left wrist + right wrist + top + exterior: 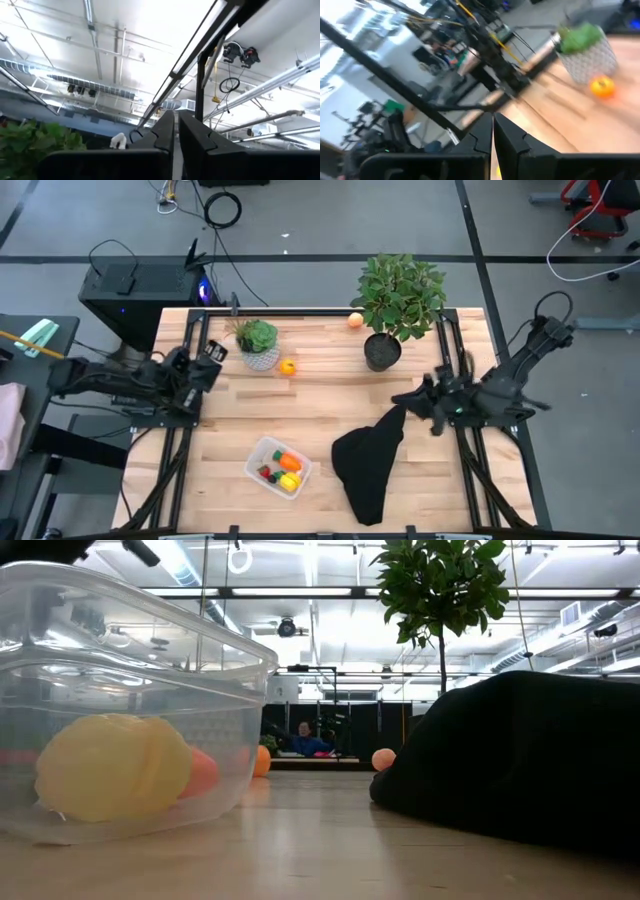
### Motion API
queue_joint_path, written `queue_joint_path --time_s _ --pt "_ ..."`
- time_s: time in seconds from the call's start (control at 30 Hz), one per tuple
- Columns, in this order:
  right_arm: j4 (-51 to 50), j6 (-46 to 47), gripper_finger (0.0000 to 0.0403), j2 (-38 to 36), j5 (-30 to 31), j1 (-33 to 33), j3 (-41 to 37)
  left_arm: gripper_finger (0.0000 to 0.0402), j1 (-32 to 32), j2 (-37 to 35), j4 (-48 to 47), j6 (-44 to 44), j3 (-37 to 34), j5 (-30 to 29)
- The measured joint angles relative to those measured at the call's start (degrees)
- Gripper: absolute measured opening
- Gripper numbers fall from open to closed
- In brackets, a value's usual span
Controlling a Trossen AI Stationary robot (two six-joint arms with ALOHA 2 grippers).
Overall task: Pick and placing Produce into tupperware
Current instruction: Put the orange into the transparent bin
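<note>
Diagonally, tupperware (277, 465) long axis.

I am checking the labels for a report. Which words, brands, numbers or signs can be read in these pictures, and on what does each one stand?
None can be read.
The clear container bears no label.
The black cloth bears no print.
The black box beside the table has a blue light, with no text that can be read.

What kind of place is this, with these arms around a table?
Probably a robotics lab or workshop in a large industrial hall. A wooden table sits in a metal frame on a bare grey floor, a computer tower and loose cables lie behind it, and exposed ceiling ducts and strip lights run overhead.
</note>
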Motion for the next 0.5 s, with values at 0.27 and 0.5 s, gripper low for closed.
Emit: queue_joint_path --time_s 0.27,0.5 --pt "6.89 9.68 0.0023 16.63 0.50 -6.02 -1.22 0.0025 0.77 -10.64 -13.20 -2.70 -1.07 0.02" --pt "19.92 3.45 0.0023 29.29 -11.03 -16.80 -0.35 0.0031 0.76 -11.59 -14.99 -4.78 -1.07 0.07"
